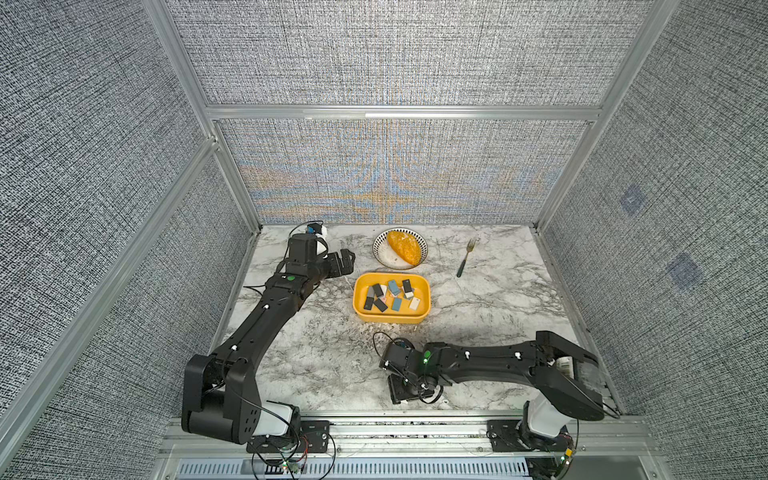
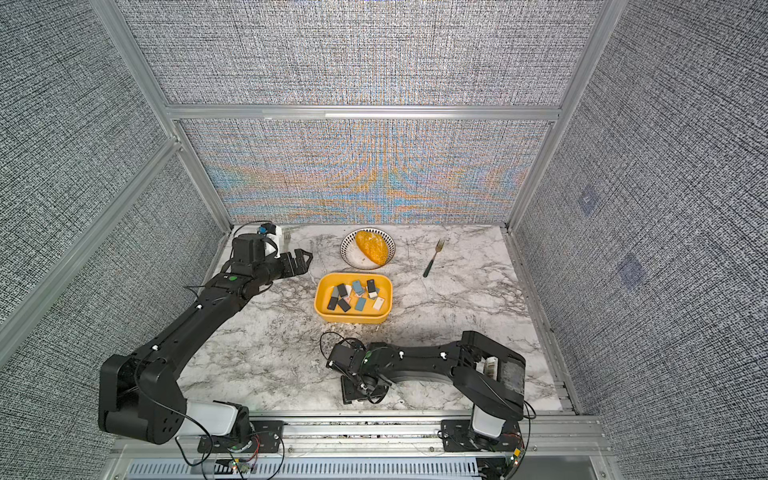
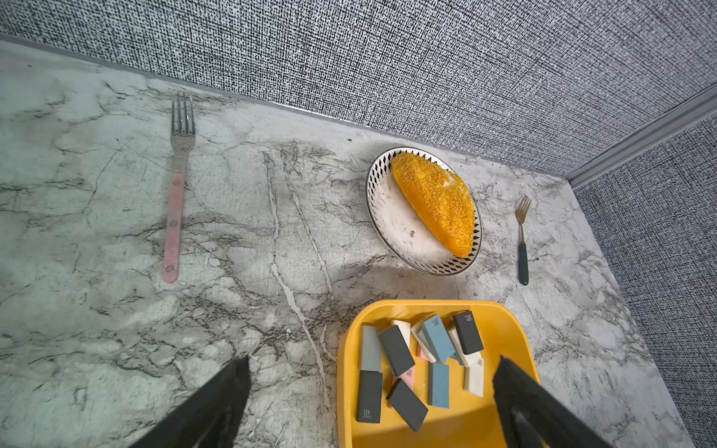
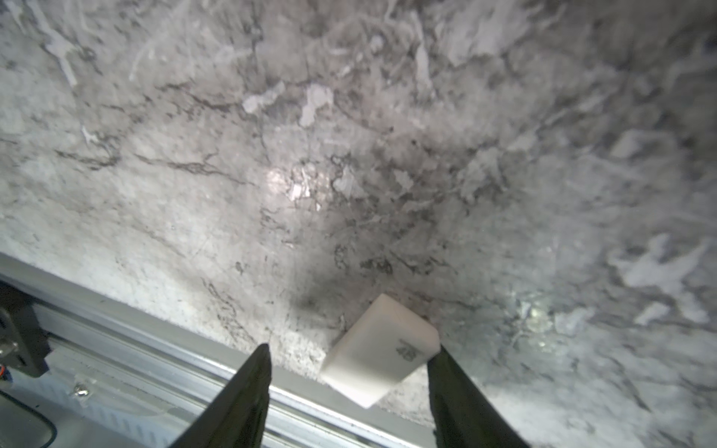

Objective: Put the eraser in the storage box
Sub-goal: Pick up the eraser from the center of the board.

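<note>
Only right wrist view showed white eraser inside part-open right hand, touching one finger, ungripped; top views hid it. Left hand stood wide open, empty.

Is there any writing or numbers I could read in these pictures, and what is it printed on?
"4B": white eraser on the table.
"4B": black eraser in the storage box.
"4B": blue eraser beside it.
"4B": second black eraser, same box.
"4B", faint: pink eraser, partly covered.
Smaller print by these marks: too small to read.
White label on the right arm: too small to read.
</note>
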Available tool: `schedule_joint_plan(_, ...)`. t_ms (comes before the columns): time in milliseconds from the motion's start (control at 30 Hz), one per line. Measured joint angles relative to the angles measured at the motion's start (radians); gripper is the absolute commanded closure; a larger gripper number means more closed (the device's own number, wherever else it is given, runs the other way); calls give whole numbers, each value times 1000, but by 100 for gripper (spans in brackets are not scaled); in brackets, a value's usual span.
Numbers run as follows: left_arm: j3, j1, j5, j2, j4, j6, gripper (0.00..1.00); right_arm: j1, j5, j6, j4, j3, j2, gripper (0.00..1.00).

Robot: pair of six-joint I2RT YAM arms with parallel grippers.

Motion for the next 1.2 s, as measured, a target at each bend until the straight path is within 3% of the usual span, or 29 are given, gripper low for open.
schedule_joint_plan(267, 0, 0, -1, 0, 0, 1, 0, 36, 73, -48, -98, 92, 74, 42)
schedule_joint_plan(767, -1, 0, -1, 0, 0, 0, 0, 74, 162, -46, -192, 164, 141, 76)
schedule_joint_plan(1000, -1, 0, -1, 0, 1, 0, 0, 74, 174, -42, -212, 179, 143, 79)
schedule_joint_plan(1200, -1, 0, 0, 0, 1, 0, 0, 34, 291, -39, -285, 223, 123, 79)
